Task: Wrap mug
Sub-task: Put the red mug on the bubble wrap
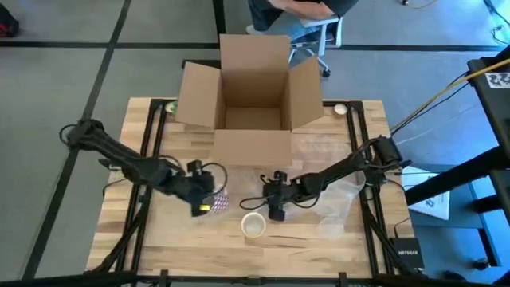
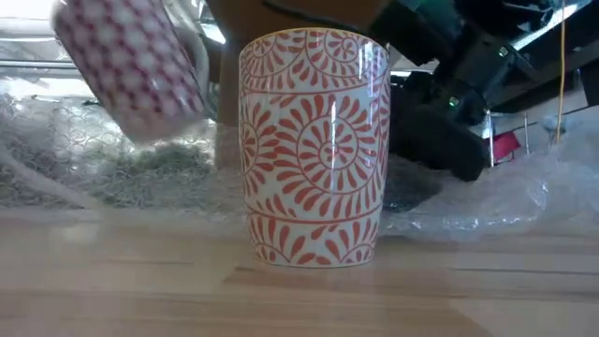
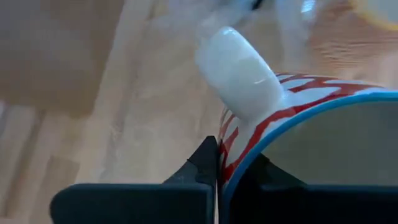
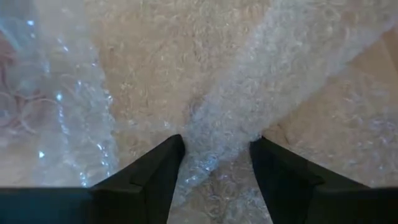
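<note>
1. I see the wooden table [image 1: 159, 239] carrying everything, with an open cardboard box [image 1: 253, 104] at its far side.
2. Bubble wrap [image 1: 335, 191] lies spread over the table's right half, in front of the box.
3. My left claw [image 1: 204, 201] is clamped on the rim of a red-checked mug [image 2: 131, 70], holding it tilted above the table.
4. My right claw [image 4: 214, 165] is down on the bubble wrap, fingers parted around a raised fold.
5. A red-swirl cup [image 2: 315, 150] stands upright near the front edge, between the claws.
</note>
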